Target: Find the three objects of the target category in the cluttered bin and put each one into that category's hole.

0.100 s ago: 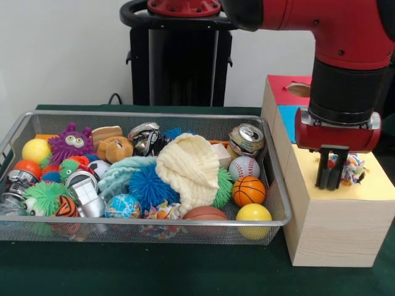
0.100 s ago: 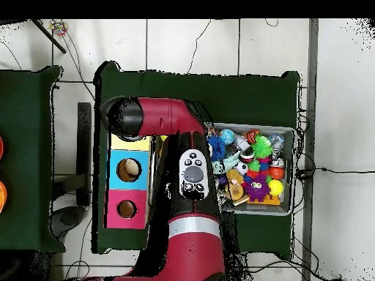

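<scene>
My gripper [image 1: 330, 185] hangs low over the yellow section [image 1: 373, 185] of the wooden box [image 1: 333, 231], right of the bin. Its two black fingers stand close together, shut on nothing, beside a crinkly multicoloured toy [image 1: 353, 168] that bulges out to their right, just above the yellow top. The yellow hole itself is hidden behind the toy. In the overhead view the red arm [image 2: 192, 175] covers the gripper and the toy. The wire mesh bin [image 1: 148, 115] is packed with balls, spiky toys, a crushed can [image 1: 247, 139] and a cream cloth [image 1: 188, 168].
Behind the yellow section the box has a blue section [image 2: 128, 170] and a red section [image 2: 126, 209], each with a round hole. The box stands close against the bin's right rim [image 1: 279, 172]. A green cloth [image 1: 154, 271] covers the table.
</scene>
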Robot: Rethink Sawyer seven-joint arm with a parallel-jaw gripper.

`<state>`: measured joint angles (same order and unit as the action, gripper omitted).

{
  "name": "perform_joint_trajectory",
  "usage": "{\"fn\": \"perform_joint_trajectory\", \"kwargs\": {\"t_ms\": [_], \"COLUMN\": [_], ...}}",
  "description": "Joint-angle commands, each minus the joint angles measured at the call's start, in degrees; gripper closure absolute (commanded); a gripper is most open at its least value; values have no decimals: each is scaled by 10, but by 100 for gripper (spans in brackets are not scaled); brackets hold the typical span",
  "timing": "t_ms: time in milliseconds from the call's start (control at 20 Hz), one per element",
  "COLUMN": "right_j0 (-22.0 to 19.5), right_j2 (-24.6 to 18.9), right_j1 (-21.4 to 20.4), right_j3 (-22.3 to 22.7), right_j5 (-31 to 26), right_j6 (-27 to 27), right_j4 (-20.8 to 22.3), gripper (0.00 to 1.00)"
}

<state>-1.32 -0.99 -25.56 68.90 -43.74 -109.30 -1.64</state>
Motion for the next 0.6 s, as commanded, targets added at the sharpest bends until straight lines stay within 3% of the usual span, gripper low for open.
{"fn": "perform_joint_trajectory", "kwargs": {"t_ms": [50, 600], "right_j0": [-35, -68], "right_j2": [-70, -120], "right_j1": [32, 19], "right_j3": [36, 70], "right_j5": [-116, -120], "right_j6": [13, 46], "right_j4": [-18, -29], "gripper": [100, 100]}}
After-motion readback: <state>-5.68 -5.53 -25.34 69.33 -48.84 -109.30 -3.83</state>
